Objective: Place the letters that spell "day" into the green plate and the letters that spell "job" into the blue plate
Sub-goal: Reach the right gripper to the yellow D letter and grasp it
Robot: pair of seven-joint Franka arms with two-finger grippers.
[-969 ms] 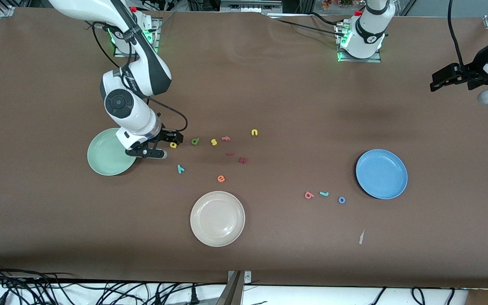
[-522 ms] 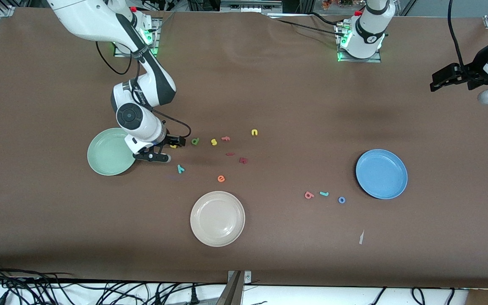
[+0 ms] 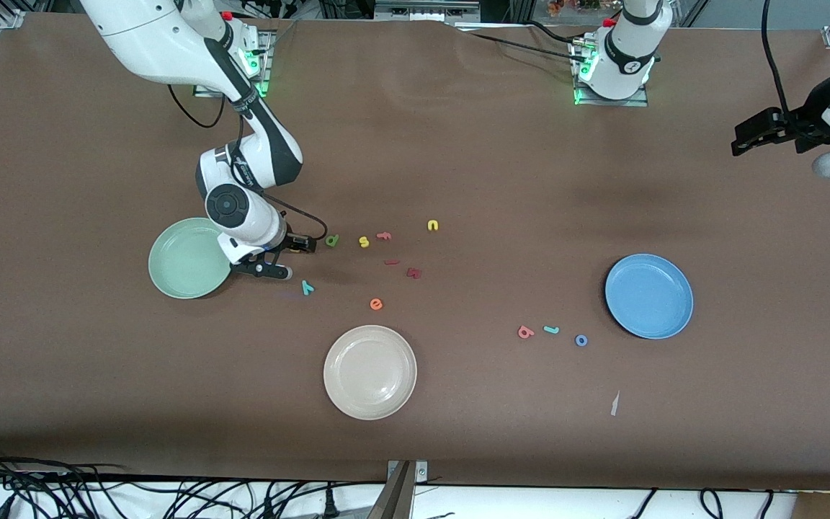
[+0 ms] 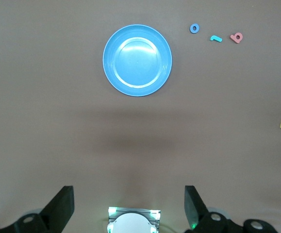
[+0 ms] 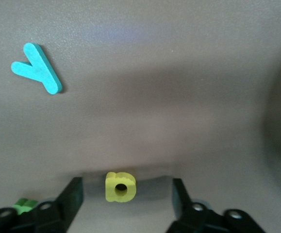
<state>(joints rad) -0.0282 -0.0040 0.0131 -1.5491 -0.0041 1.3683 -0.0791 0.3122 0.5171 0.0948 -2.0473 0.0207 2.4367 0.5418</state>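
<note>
My right gripper (image 3: 289,258) is low over the table beside the green plate (image 3: 173,270). It is open, with the yellow a (image 5: 120,187) lying flat between its fingers and a gap on each side. The teal y (image 3: 307,287) (image 5: 37,69) lies a little nearer the front camera. The dark green d (image 3: 332,240) (image 5: 24,205) lies just toward the left arm's end. The pink-red b (image 3: 525,332), teal j (image 3: 551,330) and blue o (image 3: 581,340) lie in a row near the blue plate (image 3: 649,295). My left gripper (image 3: 750,137) waits open, high above the table's end.
A cream-white plate (image 3: 369,372) sits near the front edge. A yellow s (image 3: 364,242), a pink-red f (image 3: 384,235), a yellow u (image 3: 433,225), an orange e (image 3: 376,304) and two dark red letters (image 3: 413,272) are scattered mid-table. A paper scrap (image 3: 614,404) lies nearer the camera than the blue plate.
The right arm has lowered and shifted its gripper over the yellow a, which the hand now hides in the front view. The left arm has not moved.
</note>
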